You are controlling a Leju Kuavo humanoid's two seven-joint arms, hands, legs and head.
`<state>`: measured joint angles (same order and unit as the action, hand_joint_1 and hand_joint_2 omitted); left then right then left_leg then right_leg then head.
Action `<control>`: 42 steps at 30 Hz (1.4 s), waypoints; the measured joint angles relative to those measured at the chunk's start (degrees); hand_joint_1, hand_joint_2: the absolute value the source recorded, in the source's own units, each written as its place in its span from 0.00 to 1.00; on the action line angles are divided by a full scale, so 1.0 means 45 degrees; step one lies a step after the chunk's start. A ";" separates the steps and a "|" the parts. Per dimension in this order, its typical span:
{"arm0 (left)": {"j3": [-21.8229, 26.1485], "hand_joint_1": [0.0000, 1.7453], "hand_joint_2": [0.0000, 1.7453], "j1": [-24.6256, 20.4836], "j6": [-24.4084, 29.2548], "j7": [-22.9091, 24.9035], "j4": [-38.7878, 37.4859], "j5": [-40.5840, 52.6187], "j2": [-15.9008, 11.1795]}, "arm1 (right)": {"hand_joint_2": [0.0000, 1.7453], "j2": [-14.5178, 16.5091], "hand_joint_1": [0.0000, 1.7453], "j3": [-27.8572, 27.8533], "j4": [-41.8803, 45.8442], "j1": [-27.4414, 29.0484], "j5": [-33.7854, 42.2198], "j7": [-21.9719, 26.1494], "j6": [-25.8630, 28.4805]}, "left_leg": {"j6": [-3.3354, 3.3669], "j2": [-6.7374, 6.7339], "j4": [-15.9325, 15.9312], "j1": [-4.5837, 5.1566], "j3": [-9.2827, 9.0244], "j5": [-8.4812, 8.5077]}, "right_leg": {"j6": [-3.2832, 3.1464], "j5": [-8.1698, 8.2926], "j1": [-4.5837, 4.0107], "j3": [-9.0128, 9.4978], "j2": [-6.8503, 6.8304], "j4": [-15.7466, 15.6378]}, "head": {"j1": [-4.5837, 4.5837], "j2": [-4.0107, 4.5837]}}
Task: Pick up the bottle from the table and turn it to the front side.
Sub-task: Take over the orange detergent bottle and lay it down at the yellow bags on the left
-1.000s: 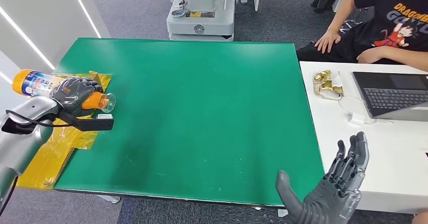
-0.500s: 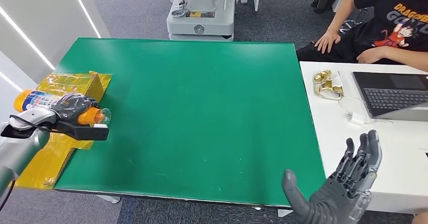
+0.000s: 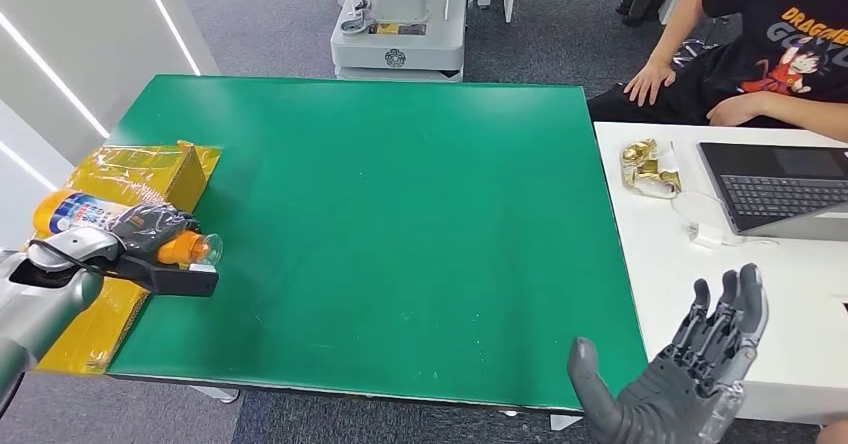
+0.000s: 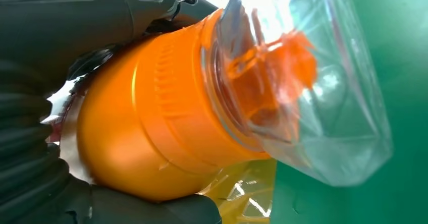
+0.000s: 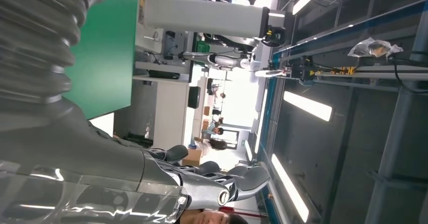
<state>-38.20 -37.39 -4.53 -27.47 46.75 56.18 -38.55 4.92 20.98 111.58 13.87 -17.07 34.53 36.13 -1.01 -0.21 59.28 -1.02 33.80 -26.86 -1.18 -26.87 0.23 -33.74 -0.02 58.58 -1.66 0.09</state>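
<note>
One orange plastic bottle with a printed label and clear domed cap (image 3: 120, 226) lies sideways in the left hand (image 3: 148, 227), over the yellow-taped box (image 3: 120, 169) at the green table's (image 3: 400, 214) left edge. It is probably light, stiff and slick; the labelled waist suits gripping best. Dark fingers (image 4: 116, 22) wrap the shoulder. The right hand (image 3: 680, 384) hovers spread and empty.

The bottle (image 3: 95, 219) label's middle is covered by the left hand (image 3: 150, 226); its print is too small to be read. The laptop (image 3: 785, 189) is cut off by the edge.
</note>
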 joint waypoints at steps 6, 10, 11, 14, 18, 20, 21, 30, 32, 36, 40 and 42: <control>-0.0362 1.00 1.00 0.0002 0.0061 -0.0288 -0.0001 -0.0097 0.0187 | 1.00 -0.0075 0.00 0.0005 -0.0019 -0.0001 0.0597 0.0005 -0.0123 | 0.0000 0.0001 0.0000 0.0000 0.0001 0.0000 | 0.0000 0.0000 0.0000 0.0000 -0.0001 0.0000 | 0.0000 0.0000; -0.0492 1.00 1.00 0.0018 0.0133 -0.0228 -0.0095 -0.0196 0.0414 | 1.00 -0.0177 0.00 0.0013 -0.0032 0.0010 0.0907 0.0135 -0.0137 | 0.0000 0.0000 0.0000 0.0000 0.0001 0.0000 | 0.0000 0.0000 0.0000 0.0001 -0.0001 -0.0001 | 0.0000 0.0000; -0.0506 1.00 1.00 0.0020 0.0165 -0.0190 -0.0182 -0.0198 0.0481 | 1.00 -0.0199 0.00 0.0017 -0.0046 0.0013 0.0941 0.0175 -0.0107 | 0.0000 0.0000 0.0000 0.0000 0.0001 0.0000 | 0.0000 0.0000 0.0000 0.0001 -0.0001 -0.0001 | 0.0000 0.0000; -0.0553 1.00 1.00 0.0027 0.0271 -0.0142 -0.0530 -0.0208 0.0634 | 1.00 -0.0248 0.00 0.0038 -0.0087 0.0014 0.1027 0.0230 0.0017 | 0.0000 -0.0001 0.0000 0.0000 0.0002 0.0000 | 0.0000 0.0000 0.0000 0.0001 0.0000 0.0000 | 0.0000 0.0000; -0.0585 1.00 1.00 0.0071 0.0344 -0.0142 -0.0993 -0.0325 0.0662 | 1.00 -0.0319 0.00 0.0107 -0.0147 0.0000 0.1153 0.0242 0.0131 | 0.0000 -0.0001 -0.0002 -0.0001 0.0003 -0.0001 | -0.0001 0.0000 0.0000 0.0001 0.0000 0.0002 | 0.0001 0.0000; -0.0585 1.00 1.00 0.0161 0.0457 -0.0142 -0.1159 -0.0424 0.0612 | 1.00 -0.0360 0.00 0.0148 -0.0180 -0.0018 0.1214 0.0249 0.0144 | -0.0001 -0.0001 -0.0002 -0.0002 0.0004 -0.0001 | -0.0001 -0.0001 -0.0001 0.0001 0.0000 0.0003 | 0.0001 0.0000; -0.0585 1.00 1.00 0.0230 0.0538 -0.0136 -0.1224 -0.0470 0.0570 | 1.00 -0.0383 0.00 0.0170 -0.0189 -0.0028 0.1248 0.0255 0.0152 | -0.0001 -0.0001 -0.0003 -0.0002 0.0004 -0.0001 | -0.0001 -0.0001 -0.0001 0.0000 0.0001 0.0003 | 0.0001 0.0000; -0.0579 1.00 1.00 0.0616 0.1008 0.0102 -0.1696 -0.0545 0.0206 | 1.00 -0.0546 0.00 0.0324 -0.0213 -0.0092 0.1421 0.0368 0.0314 | 0.0000 0.0005 -0.0003 -0.0003 0.0006 0.0000 | -0.0001 -0.0002 -0.0003 0.0005 -0.0006 0.0001 | 0.0003 0.0000; -0.0574 1.00 1.00 0.0631 0.1091 0.0118 -0.1759 -0.0525 0.0165 | 1.00 -0.0563 0.00 0.0336 -0.0233 -0.0104 0.1443 0.0370 0.0310 | 0.0000 0.0006 -0.0003 -0.0003 0.0005 0.0000 | -0.0001 -0.0002 -0.0003 0.0006 -0.0006 0.0001 | 0.0001 0.0000; -0.0540 1.00 1.00 0.0684 0.1366 0.0108 -0.1815 -0.0431 0.0151 | 1.00 -0.0589 0.00 0.0368 -0.0319 -0.0130 0.1492 0.0376 0.0297 | -0.0001 0.0007 -0.0003 -0.0003 0.0003 0.0000 | -0.0001 -0.0001 -0.0003 0.0007 -0.0007 0.0001 | 0.0002 0.0000; -0.0489 1.00 1.00 0.0697 0.1467 0.0045 -0.1831 -0.0302 0.0192 | 1.00 -0.0601 0.00 0.0423 -0.0425 -0.0201 0.1510 0.0380 0.0283 | -0.0001 0.0007 -0.0002 -0.0003 0.0001 0.0000 | -0.0001 -0.0002 -0.0003 0.0007 -0.0008 0.0001 | 0.0000 0.0000; -0.0471 1.00 1.00 0.0697 0.1468 0.0036 -0.1831 -0.0266 0.0221 | 1.00 -0.0606 0.00 0.0436 -0.0476 -0.0236 0.1513 0.0380 0.0282 | -0.0002 0.0008 -0.0003 -0.0003 0.0000 0.0001 | -0.0001 -0.0002 -0.0003 0.0007 -0.0010 0.0001 | 0.0001 0.0000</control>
<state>-40.32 -34.25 2.08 -27.30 38.51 54.99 -37.56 2.19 22.94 109.44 12.81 -10.26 36.24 37.40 -1.01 -0.17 59.27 -1.03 33.80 -26.86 -1.19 -26.88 0.22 -33.71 -0.07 58.59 -1.66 0.09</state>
